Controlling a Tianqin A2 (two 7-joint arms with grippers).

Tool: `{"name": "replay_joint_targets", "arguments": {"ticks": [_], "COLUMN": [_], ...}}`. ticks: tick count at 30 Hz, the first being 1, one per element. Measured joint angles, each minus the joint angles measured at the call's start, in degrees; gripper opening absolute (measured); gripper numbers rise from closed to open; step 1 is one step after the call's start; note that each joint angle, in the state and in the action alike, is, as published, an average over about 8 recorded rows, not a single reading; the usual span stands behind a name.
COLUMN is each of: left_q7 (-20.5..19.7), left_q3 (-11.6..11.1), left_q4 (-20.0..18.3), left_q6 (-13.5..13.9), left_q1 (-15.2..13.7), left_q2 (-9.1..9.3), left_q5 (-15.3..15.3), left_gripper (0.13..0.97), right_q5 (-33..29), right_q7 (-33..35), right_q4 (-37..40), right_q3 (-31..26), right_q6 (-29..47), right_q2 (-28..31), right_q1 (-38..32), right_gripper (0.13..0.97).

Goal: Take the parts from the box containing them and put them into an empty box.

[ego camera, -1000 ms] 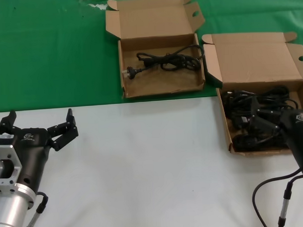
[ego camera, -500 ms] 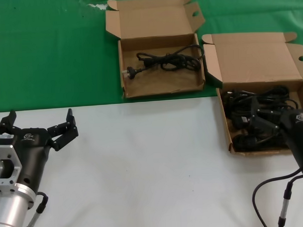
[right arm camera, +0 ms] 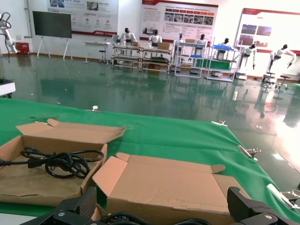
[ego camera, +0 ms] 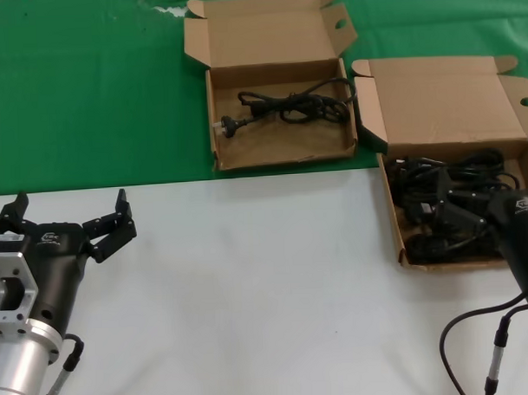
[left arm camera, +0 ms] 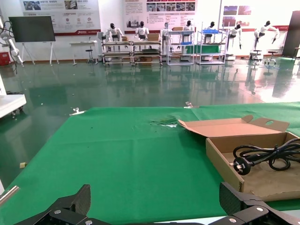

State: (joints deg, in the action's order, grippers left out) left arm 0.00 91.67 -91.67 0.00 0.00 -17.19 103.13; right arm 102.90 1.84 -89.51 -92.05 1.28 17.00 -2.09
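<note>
The lighter tan box (ego camera: 395, 210) stands at the right, its lid (ego camera: 451, 100) up, holding several tangled black power cords (ego camera: 458, 169). My right gripper (ego camera: 451, 217) hangs open just above these cords; in the right wrist view the gripper (right arm camera: 164, 211) faces the lid (right arm camera: 164, 183), with cords (right arm camera: 123, 218) below it. The darker brown box (ego camera: 284, 153) at the back centre holds one cord (ego camera: 287, 106), which also shows in the left wrist view (left arm camera: 267, 157). My left gripper (ego camera: 71, 208) is open and empty at the near left, and shows in its own wrist view (left arm camera: 154, 206).
The boxes sit where a green cloth (ego camera: 87, 91) at the back meets the white table surface (ego camera: 250, 285) in front. The right arm's cable (ego camera: 477, 329) loops over the near right corner.
</note>
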Motion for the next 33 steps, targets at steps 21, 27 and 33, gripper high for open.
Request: {"name": "replay_joint_targets", "arguments": {"ticks": [21, 27, 33], "left_q7": [-0.01, -0.01, -0.01], "left_q3": [0.0, 0.0, 0.0], "left_q4": [0.0, 0.0, 0.0], "left_q6": [0.0, 0.0, 0.0], "left_q1": [0.0, 0.0, 0.0], "left_q2": [0.0, 0.0, 0.0], "left_q5": [0.0, 0.0, 0.0], "left_gripper": [0.966, 0.966, 0.966], "right_q5": [0.0, 0.0, 0.0], "right_q7": [0.0, 0.0, 0.0], "right_q4": [0.0, 0.0, 0.0], "right_q3": [0.0, 0.0, 0.0], "right_q6": [0.0, 0.0, 0.0], "right_q2": [0.0, 0.0, 0.0], "right_q1": [0.0, 0.0, 0.0], "right_gripper": [0.966, 0.966, 0.966]}}
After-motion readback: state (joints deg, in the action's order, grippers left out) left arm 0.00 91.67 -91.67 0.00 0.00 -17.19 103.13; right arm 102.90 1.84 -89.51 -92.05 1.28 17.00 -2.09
